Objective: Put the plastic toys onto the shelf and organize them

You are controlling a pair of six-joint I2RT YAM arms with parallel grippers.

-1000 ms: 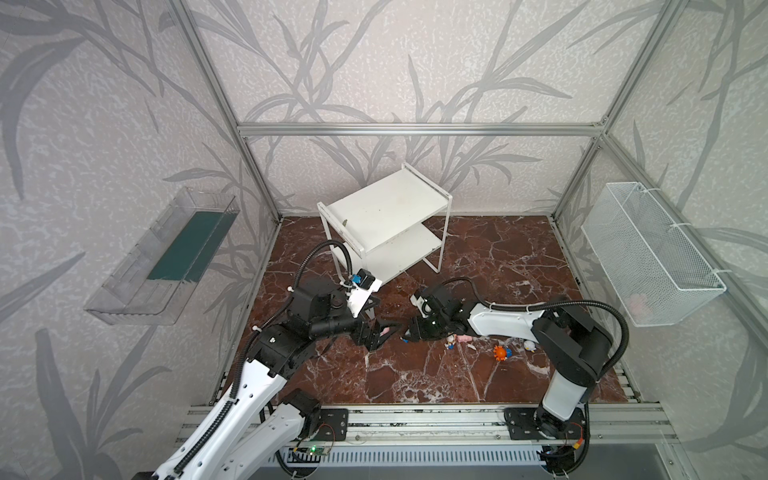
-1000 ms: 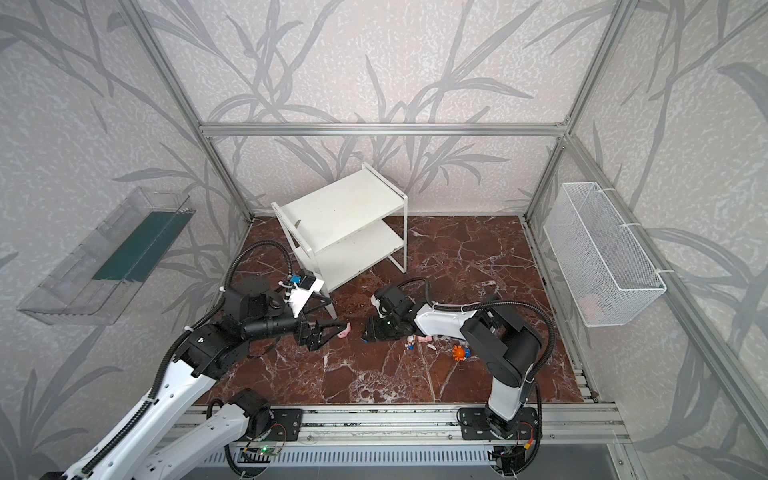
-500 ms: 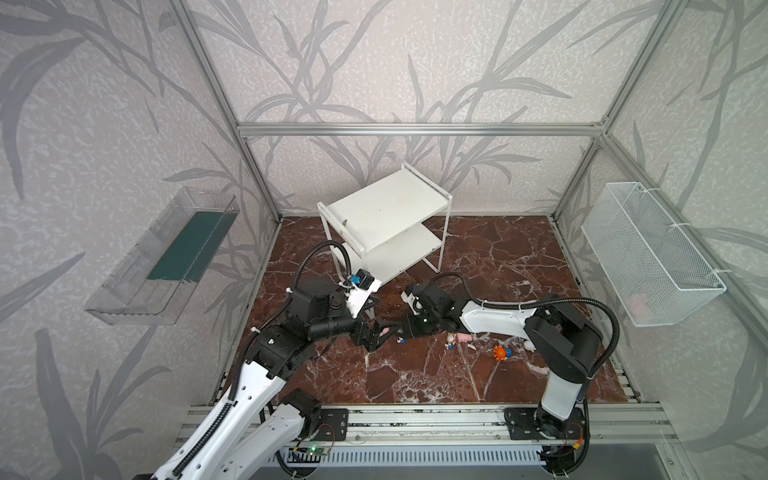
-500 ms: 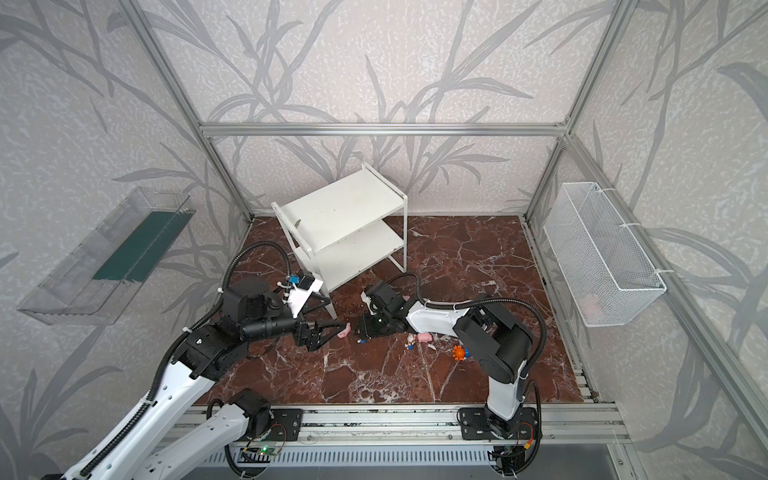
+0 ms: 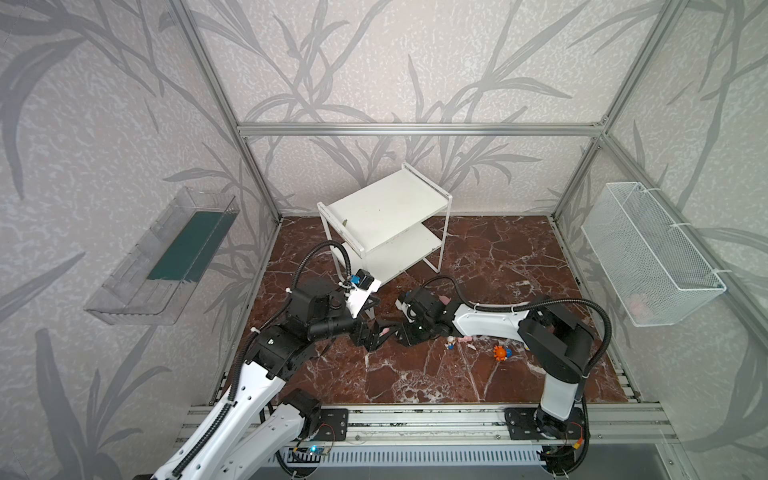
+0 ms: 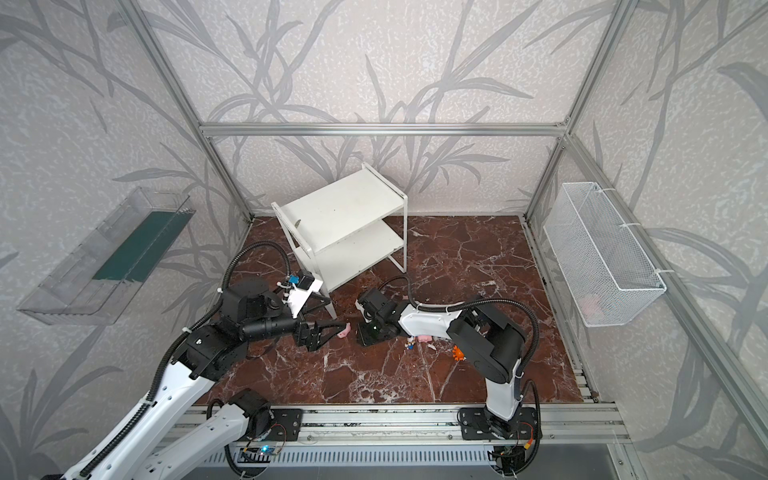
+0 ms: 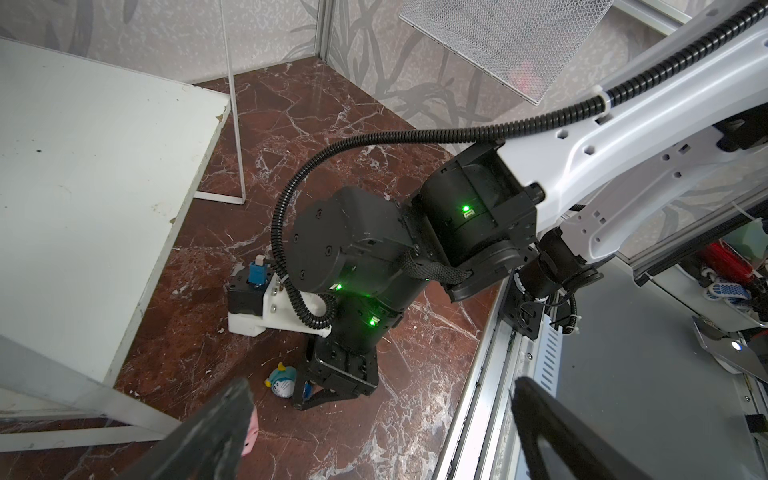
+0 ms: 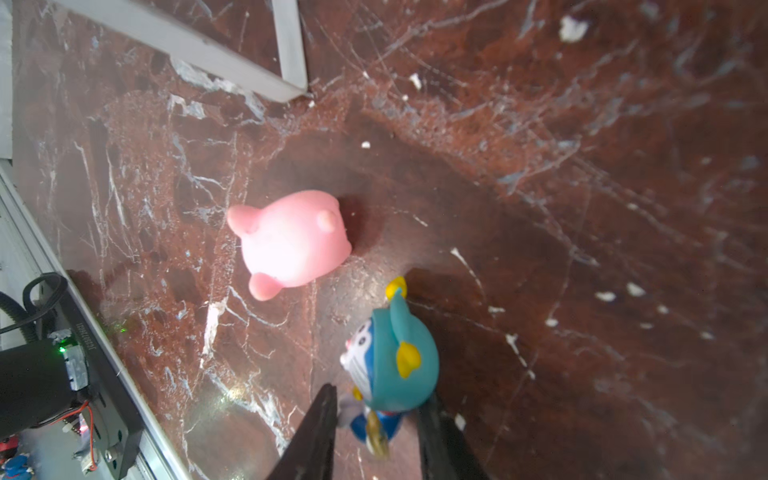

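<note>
my right end effector point(image 8: 374, 419) is closing on the blue figurine point(image 8: 395, 357), low on the table point(image 5: 478, 257) in front of the shelf point(image 5: 386, 208). a pink pig point(image 8: 291, 241) lies just beside it, between both arms. the left end effector point(image 6: 330, 334) hangs wide open and empty, one finger near this pig. another pig point(image 5: 467, 338) and an orange figure point(image 5: 501, 352) lie by the right arm. since one second ago the right arm came closer to the left one and its jaws narrowed; the left did not move.
</note>
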